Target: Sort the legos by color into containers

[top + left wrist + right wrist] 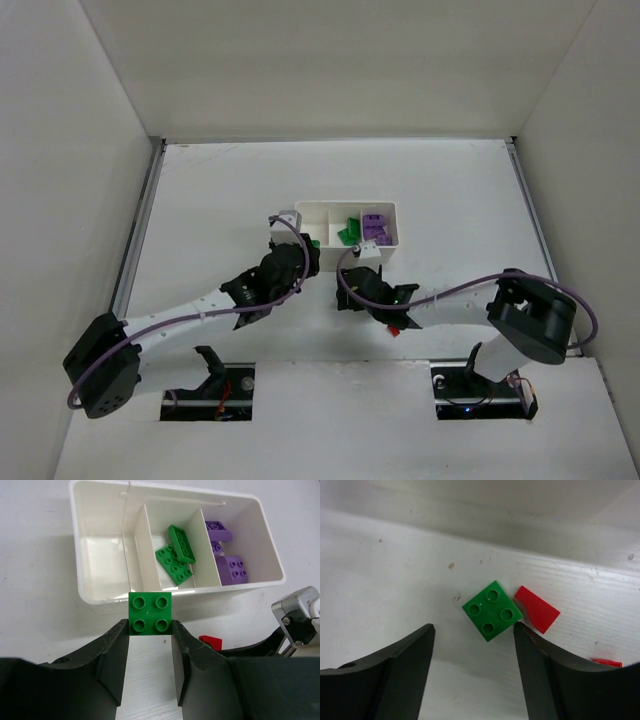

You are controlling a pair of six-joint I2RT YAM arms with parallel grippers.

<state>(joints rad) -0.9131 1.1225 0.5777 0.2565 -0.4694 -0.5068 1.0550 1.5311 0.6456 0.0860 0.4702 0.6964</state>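
The white three-compartment tray (pixel 345 206) (pixel 80 540) sits mid-table. Its left cell is empty, the middle holds two green bricks (pixel 176 560) (pixel 348 232), and the right holds purple bricks (pixel 231 569) (pixel 375 228). My left gripper (pixel 312 250) (pixel 150 626) is shut on a green 2x2 brick (pixel 150 612) just before the tray's near wall. My right gripper (pixel 348 278) (pixel 472 627) stands open over another green 2x2 brick (pixel 492 611) that lies on the table, its corner at the right fingertip (pixel 520 630). A red wedge (pixel 536 609) (pixel 210 641) lies beside it.
A second red piece (pixel 607 662) lies at the right edge of the right wrist view. The right arm's metal wrist part (pixel 297 612) sits close to the right of my left gripper. White walls (pixel 80 150) enclose the table on three sides.
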